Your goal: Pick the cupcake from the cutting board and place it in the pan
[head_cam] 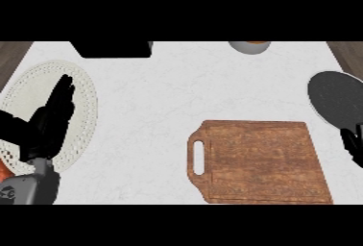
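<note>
Our left hand (51,117) flat-fingered at nine o'clock over a white plate (85,86), wooden cutting board (259,161) at five o'clock, dark pan (339,98) at three, our right hand (352,144) beside it, grasp we cannot tell.

Even, bright light fell flat over the pale counter (177,96), with no glare. The cutting board (262,161) cast almost no shadow. Edges looked soft, slightly blurred throughout.

This was a kitchen, seen from above a white marbled counter (177,86) bordered by dark wood at both sides. On it lay a brown wooden cutting board with a handle slot (259,161), a dark round pan (339,98) and a white lacy round plate (28,103).
</note>
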### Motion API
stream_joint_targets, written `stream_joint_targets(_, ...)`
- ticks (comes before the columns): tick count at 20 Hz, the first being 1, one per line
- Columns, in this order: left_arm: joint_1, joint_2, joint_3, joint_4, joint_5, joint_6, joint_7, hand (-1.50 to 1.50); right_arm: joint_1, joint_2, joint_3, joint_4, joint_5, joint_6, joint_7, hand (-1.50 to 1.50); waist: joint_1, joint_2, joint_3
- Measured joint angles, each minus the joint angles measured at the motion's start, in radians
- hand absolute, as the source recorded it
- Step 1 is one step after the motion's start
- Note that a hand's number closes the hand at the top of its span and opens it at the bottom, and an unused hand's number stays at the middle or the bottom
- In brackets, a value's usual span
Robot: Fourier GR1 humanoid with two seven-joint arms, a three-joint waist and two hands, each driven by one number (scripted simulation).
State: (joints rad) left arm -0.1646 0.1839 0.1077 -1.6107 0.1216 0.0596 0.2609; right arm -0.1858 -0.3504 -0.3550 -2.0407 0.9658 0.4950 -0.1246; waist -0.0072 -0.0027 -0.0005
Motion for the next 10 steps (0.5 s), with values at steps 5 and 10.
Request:
stream_joint_targets(5, -0.014, -0.016, -0.013, 0.008, -0.013, 0.007, -0.001, 0.00, -0.086, -0.068, -0.113, 0.207, -0.048, -0.065, -0.046, 1.50, 0.008, 0.003, 0.001)
stream_joint_targets(10, -0.007, -0.026, -0.027, -0.009, -0.025, 0.011, 0.002, 0.00, -0.181, -0.163, -0.204, 0.514, -0.079, -0.179, -0.160, 1.50, 0.018, 0.006, 0.001)
